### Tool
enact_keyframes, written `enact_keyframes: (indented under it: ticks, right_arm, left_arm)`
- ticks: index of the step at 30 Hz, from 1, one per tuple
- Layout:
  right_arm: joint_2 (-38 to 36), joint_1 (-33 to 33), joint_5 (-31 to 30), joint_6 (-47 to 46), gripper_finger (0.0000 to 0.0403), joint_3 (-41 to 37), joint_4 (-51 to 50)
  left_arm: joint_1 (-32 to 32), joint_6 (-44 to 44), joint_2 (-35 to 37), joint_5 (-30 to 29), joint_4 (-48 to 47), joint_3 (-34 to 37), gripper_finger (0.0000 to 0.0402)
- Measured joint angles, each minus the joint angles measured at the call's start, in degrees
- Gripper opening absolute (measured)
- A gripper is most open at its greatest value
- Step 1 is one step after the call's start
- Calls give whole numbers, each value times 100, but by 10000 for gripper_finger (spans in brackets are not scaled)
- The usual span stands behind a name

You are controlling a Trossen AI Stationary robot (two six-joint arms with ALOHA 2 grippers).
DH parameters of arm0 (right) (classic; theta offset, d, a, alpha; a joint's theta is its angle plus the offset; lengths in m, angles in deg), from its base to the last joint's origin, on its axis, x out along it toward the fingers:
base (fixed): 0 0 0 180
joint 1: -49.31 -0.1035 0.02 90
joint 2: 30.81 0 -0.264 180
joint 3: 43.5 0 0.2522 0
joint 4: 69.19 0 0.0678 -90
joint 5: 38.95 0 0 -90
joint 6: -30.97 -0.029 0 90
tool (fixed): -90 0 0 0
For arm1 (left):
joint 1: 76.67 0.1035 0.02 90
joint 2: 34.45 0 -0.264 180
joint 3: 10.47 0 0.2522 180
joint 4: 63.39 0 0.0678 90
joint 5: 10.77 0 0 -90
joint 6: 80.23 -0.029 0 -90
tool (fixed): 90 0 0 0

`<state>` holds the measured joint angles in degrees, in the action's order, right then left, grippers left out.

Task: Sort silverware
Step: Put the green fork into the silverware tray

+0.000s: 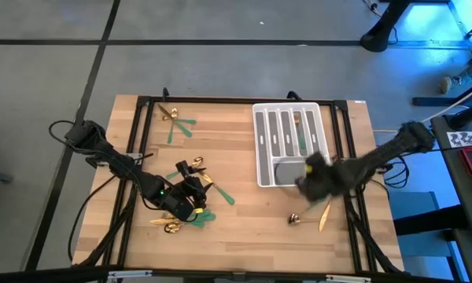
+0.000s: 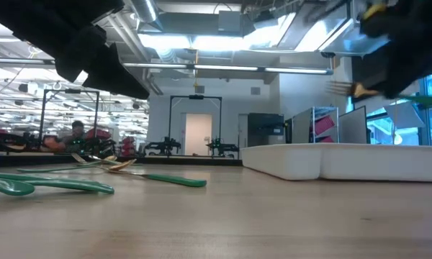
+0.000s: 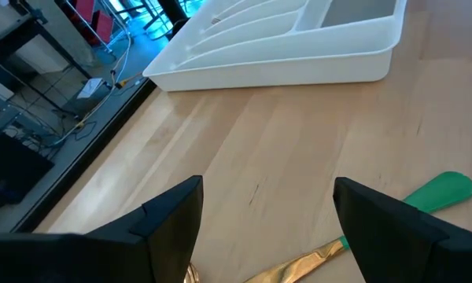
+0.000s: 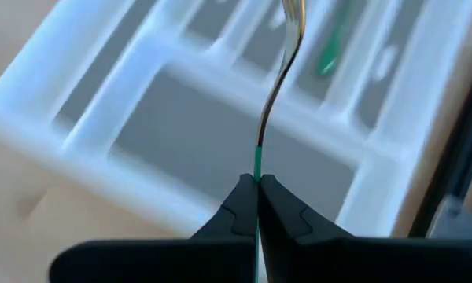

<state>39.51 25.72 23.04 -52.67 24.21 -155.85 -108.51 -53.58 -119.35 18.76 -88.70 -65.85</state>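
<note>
Over tray: right gripper (image 4: pixel 257 189) clenched on the green handle of a fork (image 4: pixel 287 47), gold head pointing away over the slots; the head is blurred in the wrist view and the prongs run off the picture's edge.
Hidden: from above, the right gripper (image 1: pixel 315 177) covers the tray's near right corner and the fork in it can't be made out.
Left side: left gripper (image 1: pixel 190 192) released, jaws wide, low over the table among loose silverware; a gold blade with green handle (image 3: pixel 362 244) lies between its fingers (image 3: pixel 173 220).
Tray: grey-white tray (image 1: pixel 263 149) at the table's far right; one green-handled piece (image 1: pixel 302 140) already in a long slot, kind hard to tell.
Loose pieces: three near far left corner (image 1: pixel 175 122); cluster by the left gripper (image 1: pixel 193 216); two near the right front (image 1: pixel 311 216).
Open room: bare wood (image 1: pixel 244 228) in the middle front, between the cluster and the right-hand pieces.
Edges: black frame rails (image 1: pixel 141 126) run along the table sides.
Looks: gold shiny heads, slim green handles.
</note>
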Motion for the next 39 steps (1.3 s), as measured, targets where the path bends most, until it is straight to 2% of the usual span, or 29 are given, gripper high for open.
enact_keyframes:
  ticks: [4, 8, 13, 18, 22, 28, 34, 39]
  right_arm:
    - [-1104, 1738, 133, 1267, 0, -892, 939]
    - [-1607, 3663, 1065, 3131, 0, -1522, 2526]
    - [-1193, 5648, 2595, 4759, 0, -1752, 4012]
    - [-420, 6953, 3325, 5500, 0, -1752, 4359]
    - [193, 7461, 3673, 5825, 0, -1752, 4465]
    - [905, 7587, 4128, 5840, 0, -1748, 5035]
    - [1178, 7579, 3948, 5731, 5, -1731, 5065]
    - [1145, 7578, 3946, 5772, 40, -1734, 5048]
  left_arm:
    - [0, -12, 0, -2, 2, 0, 274]
    - [1, -112, 0, -9, 13, 0, 274]
    - [72, -50, 0, -13, 17, 0, 274]
    - [87, 41, 0, -17, 22, 0, 274]
    - [87, 128, 0, -17, 22, 0, 274]
    - [87, 179, 0, -17, 22, 0, 274]
    - [87, 188, 0, -19, 20, 0, 274]
    - [85, 188, 0, -18, 17, 0, 274]
